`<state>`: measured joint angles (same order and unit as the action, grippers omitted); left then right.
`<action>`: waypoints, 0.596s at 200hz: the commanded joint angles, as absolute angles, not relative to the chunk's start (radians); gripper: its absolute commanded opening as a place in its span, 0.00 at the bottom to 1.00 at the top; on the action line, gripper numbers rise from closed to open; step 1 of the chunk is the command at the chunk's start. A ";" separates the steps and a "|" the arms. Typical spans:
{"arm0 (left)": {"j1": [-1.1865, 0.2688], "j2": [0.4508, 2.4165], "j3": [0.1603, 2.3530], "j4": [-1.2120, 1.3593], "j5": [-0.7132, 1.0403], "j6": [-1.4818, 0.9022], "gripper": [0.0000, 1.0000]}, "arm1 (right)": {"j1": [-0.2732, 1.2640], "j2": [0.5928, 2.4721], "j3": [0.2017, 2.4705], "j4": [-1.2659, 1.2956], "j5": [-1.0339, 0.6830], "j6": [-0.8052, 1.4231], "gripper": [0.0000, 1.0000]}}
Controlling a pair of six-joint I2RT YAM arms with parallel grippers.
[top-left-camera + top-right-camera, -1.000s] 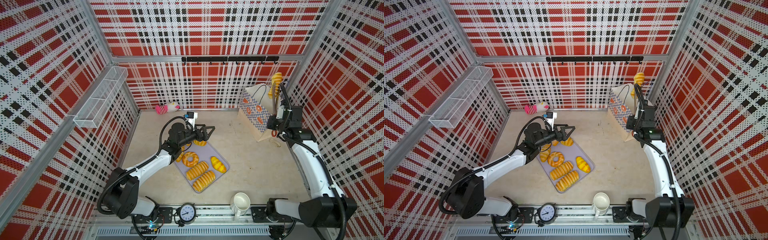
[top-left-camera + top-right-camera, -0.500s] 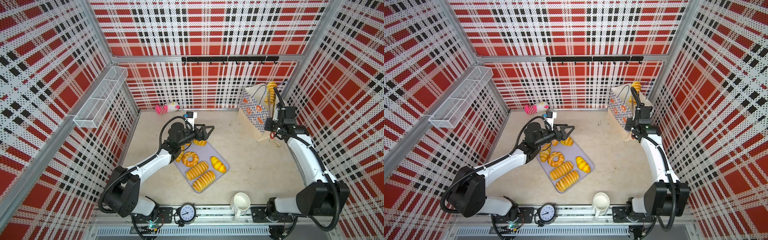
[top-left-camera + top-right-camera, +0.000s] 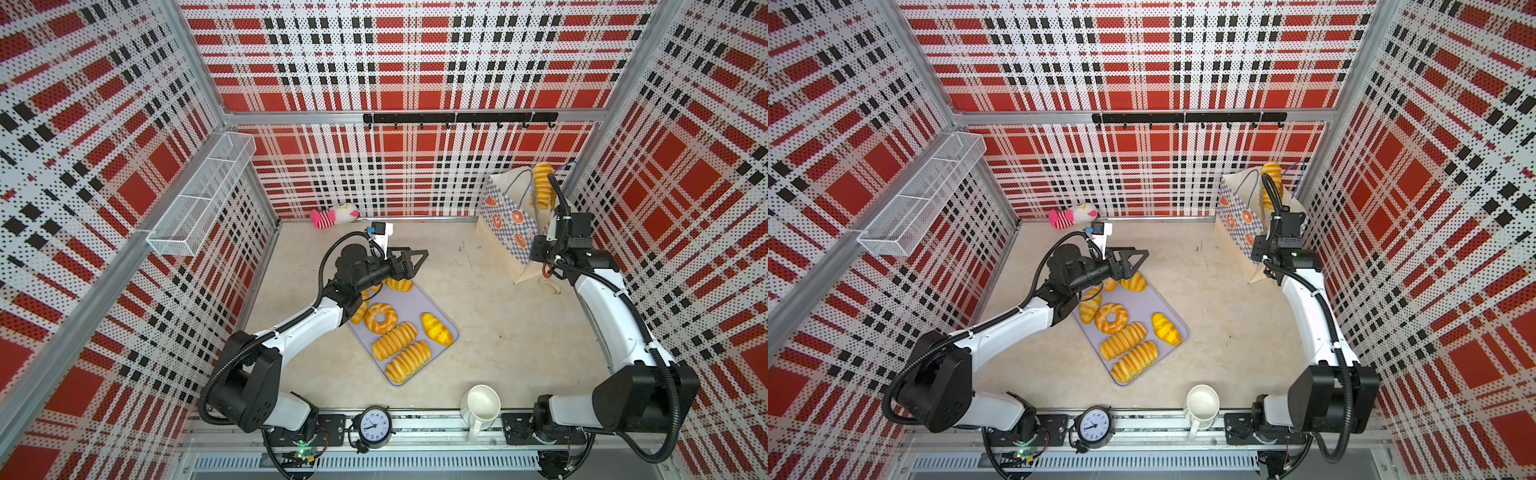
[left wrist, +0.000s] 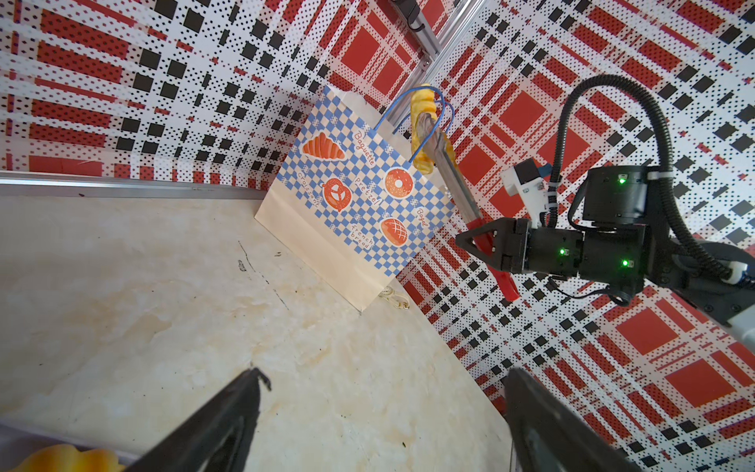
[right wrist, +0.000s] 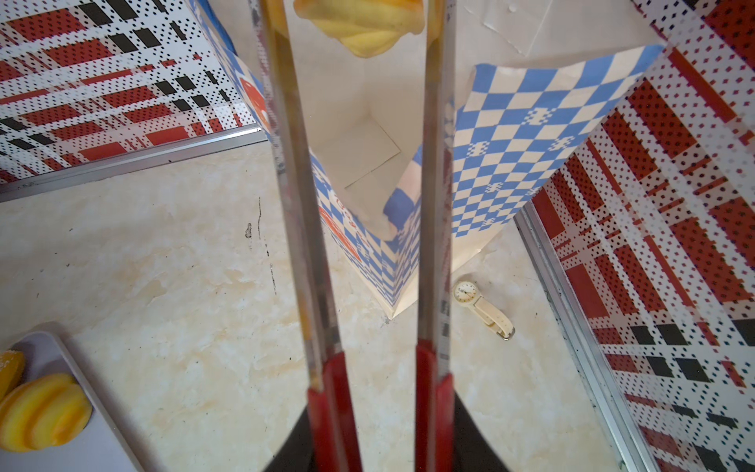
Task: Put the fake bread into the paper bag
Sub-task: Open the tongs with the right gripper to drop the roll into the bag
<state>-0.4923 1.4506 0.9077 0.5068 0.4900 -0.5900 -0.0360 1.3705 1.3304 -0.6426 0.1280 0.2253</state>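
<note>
Right gripper (image 4: 484, 248) is closed on the red handles of a pair of tongs (image 4: 453, 180), whose long metal arms reach up and away from it toward the back right corner. Between the tips of those arms sits one ridged loaf (image 4: 425, 122); how firmly they pinch it cannot be told. The loaf's long axis runs nearly in line with the tongs, one end pointing down.

Straight beyond that lower end is the open mouth of the paper bag (image 5: 510, 135). The right wrist view looks along the tongs, past the loaf (image 5: 363, 24) and down onto the bag's bare inside floor. In both top views the loaf (image 3: 542, 185) (image 3: 1271, 183) stands over the top of the bag (image 3: 505, 216) (image 3: 1235, 212), not yet below its rim. My reading is that the drop is straight down and the end-first pose suits the narrow opening. One blue cord handle (image 4: 429, 139) crosses the loaf and could catch it.

Left gripper (image 3: 417, 264) hangs with its jaws wide apart and empty, above the far end of the tray (image 3: 415, 303) in the middle of the floor, well apart from the bag. The other pastries (image 3: 395, 340) lie on that tray, so the right arm is clearly the nearer one for this drop.
</note>
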 commanded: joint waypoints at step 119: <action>-0.494 1.424 0.878 0.558 0.506 -0.614 0.96 | -0.052 1.256 1.296 -0.614 0.136 0.219 0.36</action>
<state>-0.4927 1.4502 0.8909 0.5259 0.4934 -0.6064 -0.0425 1.3121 1.2976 -0.6380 0.1341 0.2222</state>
